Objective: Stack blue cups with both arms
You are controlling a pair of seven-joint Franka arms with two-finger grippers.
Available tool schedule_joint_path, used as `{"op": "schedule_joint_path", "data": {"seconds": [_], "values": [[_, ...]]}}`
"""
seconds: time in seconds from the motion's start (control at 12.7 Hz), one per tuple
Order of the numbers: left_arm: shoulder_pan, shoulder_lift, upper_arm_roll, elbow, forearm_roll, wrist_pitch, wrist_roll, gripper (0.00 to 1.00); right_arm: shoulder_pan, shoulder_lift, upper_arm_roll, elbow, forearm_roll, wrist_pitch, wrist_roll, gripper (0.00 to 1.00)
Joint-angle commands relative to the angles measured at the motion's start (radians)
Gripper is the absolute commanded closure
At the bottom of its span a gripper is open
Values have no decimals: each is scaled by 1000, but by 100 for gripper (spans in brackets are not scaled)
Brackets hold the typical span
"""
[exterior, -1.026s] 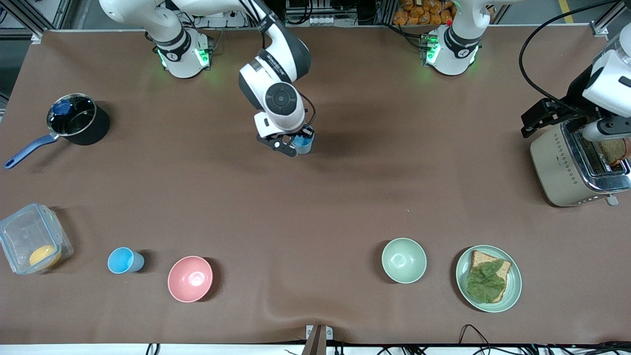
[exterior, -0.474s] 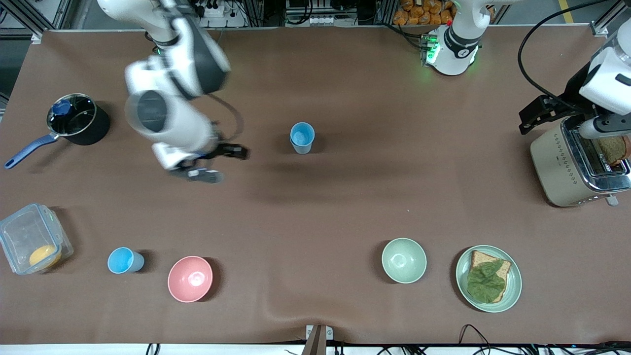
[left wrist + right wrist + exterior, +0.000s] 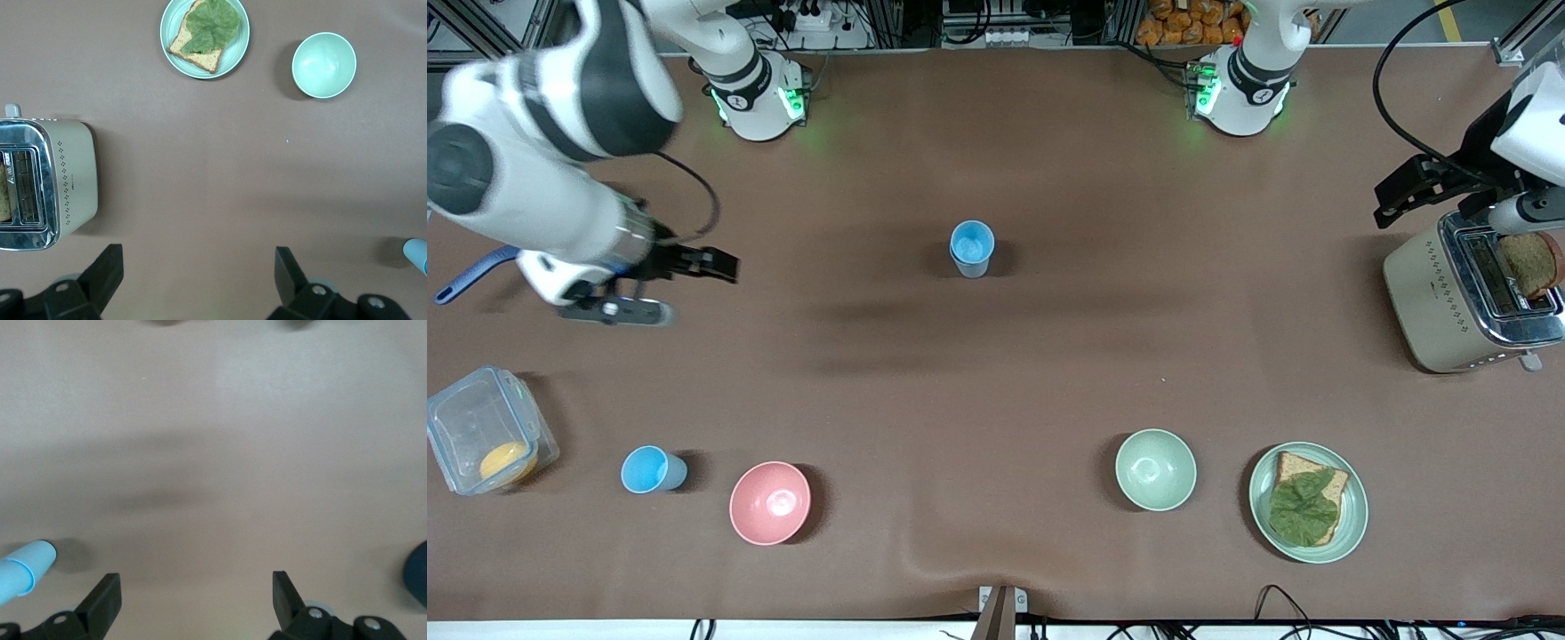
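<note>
One light-blue cup (image 3: 971, 249) stands upright at mid-table; it also shows at the edge of the left wrist view (image 3: 417, 254) and of the right wrist view (image 3: 25, 572). A second blue cup (image 3: 653, 469) sits near the front camera, between the plastic box and the pink bowl. My right gripper (image 3: 669, 286) is open and empty, over bare table toward the right arm's end, well away from both cups; its jaws are wide apart (image 3: 193, 581). My left gripper (image 3: 1405, 191) is open and empty above the toaster's end of the table (image 3: 198, 260).
A pink bowl (image 3: 770, 502), a pale-green bowl (image 3: 1155, 469), and a plate (image 3: 1352, 524) with bread and a leaf line the front. A toaster (image 3: 1432, 302) stands at the left arm's end. The black pot (image 3: 418, 577) is mostly hidden by the right arm. A clear box (image 3: 480, 418) holds something orange.
My right gripper let go of the blue cup at mid-table, opened, and swung toward the right arm's end. The cup stays standing. The left arm barely shifted.
</note>
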Motion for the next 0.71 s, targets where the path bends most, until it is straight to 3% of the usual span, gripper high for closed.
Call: {"op": "schedule_joint_path", "data": {"seconds": [0.0, 0.08, 0.32, 0.63], "values": [[1, 4, -1, 23, -1, -24, 23, 0, -280, -73, 234, -25, -19, -28, -59, 0], [1, 5, -1, 21, -1, -24, 23, 0, -356, -90, 294, -25, -19, -35, -87, 0], [1, 4, -1, 21, -2, -24, 23, 0, -465, -119, 351, -22, -42, -42, -180, 0], [4, 2, -1, 20, -8, -24, 25, 0, -487, -131, 353, 27, -43, -105, -219, 0]]}}
